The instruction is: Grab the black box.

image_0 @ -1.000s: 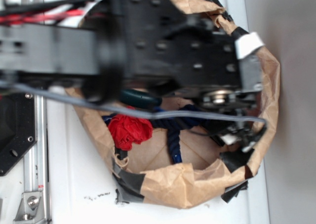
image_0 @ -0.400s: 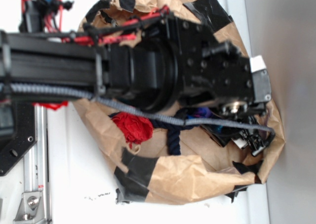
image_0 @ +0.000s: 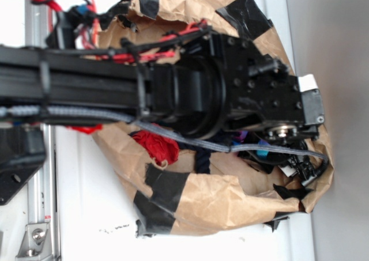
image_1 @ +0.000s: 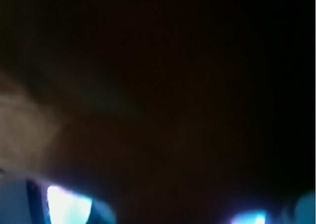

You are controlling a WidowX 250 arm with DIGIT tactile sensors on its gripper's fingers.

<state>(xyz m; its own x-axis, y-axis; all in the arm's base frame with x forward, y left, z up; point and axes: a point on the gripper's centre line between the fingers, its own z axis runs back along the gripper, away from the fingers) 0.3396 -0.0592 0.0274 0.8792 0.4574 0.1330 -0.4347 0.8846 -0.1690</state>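
White tabletop point(image_0: 92, 203) held a crumpled brown paper bag point(image_0: 213, 206) patched with glossy black tape point(image_0: 167, 186). Black arm point(image_0: 190, 94) filled its opening; end effector point(image_0: 297, 166) sat deep near the right rim, state unreadable. Red cloth point(image_0: 155, 146) beside it. Black box not visible. Wrist view dark, blurred.

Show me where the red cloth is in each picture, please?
Exterior view: the red cloth lies inside the brown paper bag, at its left side, just under the black robot arm and its grey cable.
Wrist view: not visible; the picture is almost all dark blur, with only a pale tan smear at the left edge and bluish glare at the bottom.
Shared landmark: none for sure; the tan smear may be the paper bag, but that cannot be told.
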